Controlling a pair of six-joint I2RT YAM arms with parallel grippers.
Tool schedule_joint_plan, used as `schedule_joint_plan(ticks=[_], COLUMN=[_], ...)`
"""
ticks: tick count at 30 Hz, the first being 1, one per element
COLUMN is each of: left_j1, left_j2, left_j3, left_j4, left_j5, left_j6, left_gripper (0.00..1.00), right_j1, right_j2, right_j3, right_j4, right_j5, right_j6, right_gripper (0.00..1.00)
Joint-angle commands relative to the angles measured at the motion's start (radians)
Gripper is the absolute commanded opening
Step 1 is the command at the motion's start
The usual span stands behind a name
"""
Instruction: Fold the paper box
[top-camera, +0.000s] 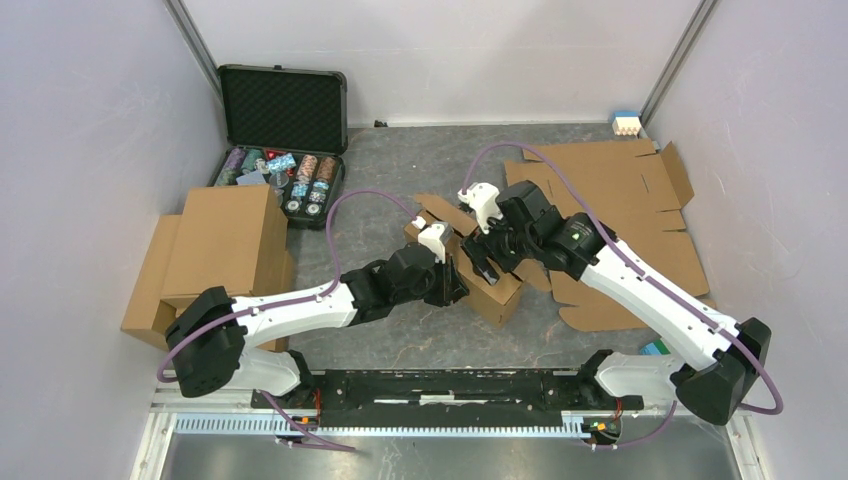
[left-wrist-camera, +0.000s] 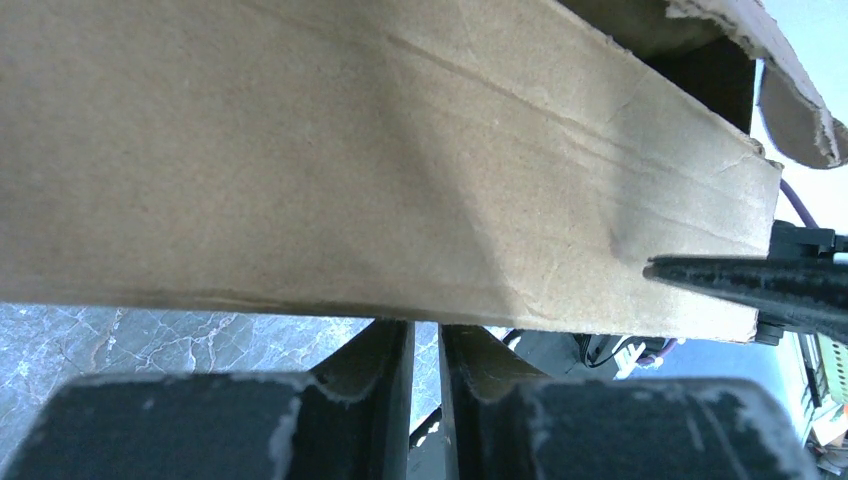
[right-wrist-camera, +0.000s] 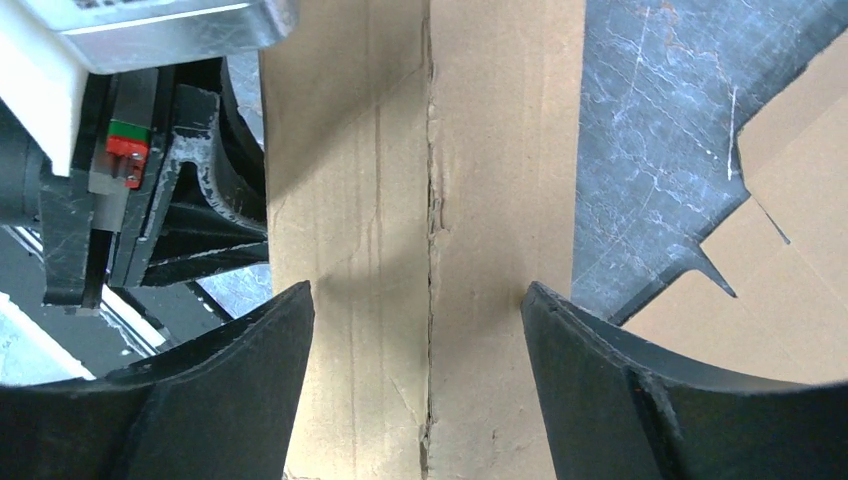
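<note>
The paper box (top-camera: 497, 292), brown corrugated cardboard and partly folded, stands mid-table with loose flaps (top-camera: 440, 210) sticking up behind it. My left gripper (top-camera: 457, 283) is at its left wall. In the left wrist view the fingers (left-wrist-camera: 385, 370) are nearly together under the box's broad wall (left-wrist-camera: 350, 150), and the tips are hidden behind its lower edge. My right gripper (top-camera: 483, 262) reaches over the box from the right. It is open (right-wrist-camera: 415, 305), over a creased cardboard strip (right-wrist-camera: 470, 150). One of its fingers (left-wrist-camera: 740, 282) lies against the wall.
A stack of folded brown boxes (top-camera: 225, 245) sits at the left. Flat cardboard blanks (top-camera: 620, 195) cover the right side. An open black case of poker chips (top-camera: 285, 150) stands at the back left. A small white and blue item (top-camera: 626, 124) sits in the back right corner.
</note>
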Motion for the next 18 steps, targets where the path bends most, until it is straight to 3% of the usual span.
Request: schedule_joint_plan(ticks=[1, 4, 8, 15, 18], left_j1=[-0.004, -0.004, -0.004, -0.003, -0.004], left_j2=[-0.024, -0.030, -0.028, -0.017, -0.008], left_j3=[0.002, 0.000, 0.002, 0.010, 0.016], left_j4=[0.051, 0.049, 0.047, 0.047, 0.045], left_j5=[-0.028, -0.031, -0.031, -0.037, -0.040], left_j6=[-0.006, -0.005, -0.004, -0.003, -0.001], left_gripper=[0.21, 0.21, 0.21, 0.21, 0.21], right_j1=[-0.001, -0.001, -0.001, 0.001, 0.001], right_j2=[-0.027, -0.032, -0.027, -0.030, -0.053], right_j3=[0.022, 0.022, 0.020, 0.039, 0.047], right_j4=[0.031, 0.043, 0.047, 0.044, 0.053], right_j5=[0.059, 0.105, 0.172, 0.233, 0.171], right_j6=[0.017, 0.042, 0.043, 0.027, 0.026], right_gripper=[0.78, 0.70, 0.50, 0.01, 0.00])
